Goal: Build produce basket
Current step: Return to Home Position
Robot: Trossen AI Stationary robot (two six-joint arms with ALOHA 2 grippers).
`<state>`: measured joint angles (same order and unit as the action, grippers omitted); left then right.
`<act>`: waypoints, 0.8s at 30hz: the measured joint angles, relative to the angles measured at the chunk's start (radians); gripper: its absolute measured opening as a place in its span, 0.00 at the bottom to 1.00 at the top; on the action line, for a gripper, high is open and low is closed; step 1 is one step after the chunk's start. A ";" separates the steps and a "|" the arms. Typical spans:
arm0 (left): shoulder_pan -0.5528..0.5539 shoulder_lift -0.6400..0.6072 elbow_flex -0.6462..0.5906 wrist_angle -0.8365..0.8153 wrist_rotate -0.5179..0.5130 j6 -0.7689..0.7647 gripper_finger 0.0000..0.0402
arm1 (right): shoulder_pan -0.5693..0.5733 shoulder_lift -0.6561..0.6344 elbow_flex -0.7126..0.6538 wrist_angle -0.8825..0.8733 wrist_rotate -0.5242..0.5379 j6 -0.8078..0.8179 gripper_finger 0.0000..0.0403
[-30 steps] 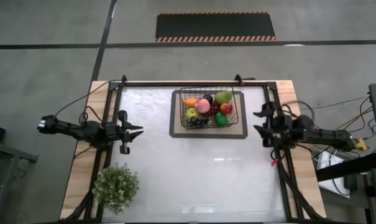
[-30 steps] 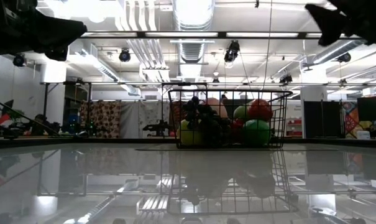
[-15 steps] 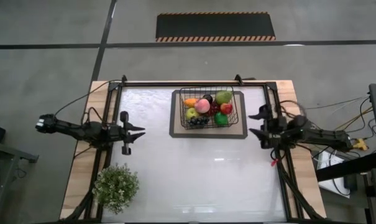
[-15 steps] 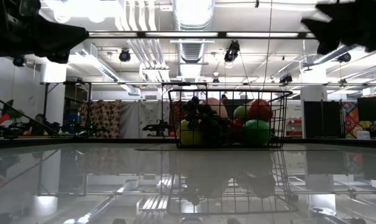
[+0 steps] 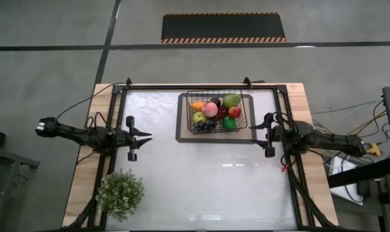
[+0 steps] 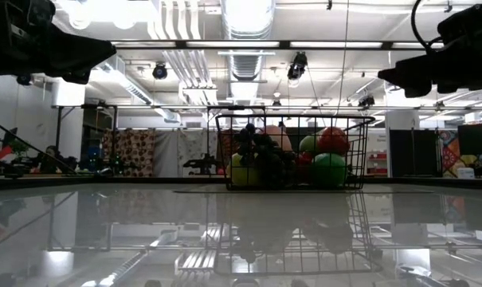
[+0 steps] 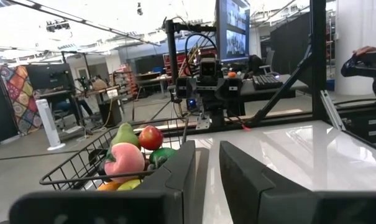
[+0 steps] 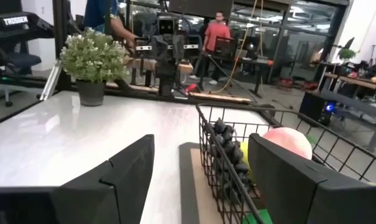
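Note:
The black wire basket point(image 5: 219, 111) stands on a flat dark mat point(image 5: 182, 136) at the table's far middle. It holds the toy fruit: a pink peach point(image 5: 211, 109), green and red apples, an orange mango and dark grapes point(image 8: 228, 152). My left gripper point(image 5: 148, 136) hovers over the table's left side, pointing across the table, empty, with a narrow gap between its fingers point(image 7: 207, 162). My right gripper point(image 5: 264, 135) hovers just right of the mat, part open point(image 8: 201, 142) and empty, level with the basket's right wall.
A bushy potted plant point(image 5: 120, 193) stands at the table's near left corner. The black frame rails point(image 5: 201, 86) run along the far, left and right edges. People stand in the room beyond the table point(image 8: 220, 31).
My right gripper has gone toward the table's left edge, closer to the basket, has turned about its wrist and has come lower in the low view. My left gripper has crept a little toward the table's right. The basket and fruit have stayed put.

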<state>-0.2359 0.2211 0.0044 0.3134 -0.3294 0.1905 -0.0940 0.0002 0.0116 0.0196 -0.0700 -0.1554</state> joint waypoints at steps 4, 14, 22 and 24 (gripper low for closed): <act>0.000 0.007 0.000 0.000 0.000 0.000 0.14 | 0.000 0.000 0.000 0.001 0.001 -0.021 0.61; 0.000 0.014 0.000 0.000 0.000 0.000 0.14 | 0.000 0.024 -0.001 0.005 0.002 -0.037 0.62; 0.000 0.017 0.000 0.000 0.000 0.000 0.14 | 0.000 0.040 -0.001 0.006 0.002 -0.036 0.61; 0.000 0.017 0.000 0.000 0.000 0.000 0.14 | 0.000 0.040 -0.001 0.006 0.003 -0.036 0.61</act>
<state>-0.2357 0.2382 0.0044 0.3134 -0.3290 0.1905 -0.0940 0.0404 0.0105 0.0257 -0.0675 -0.1917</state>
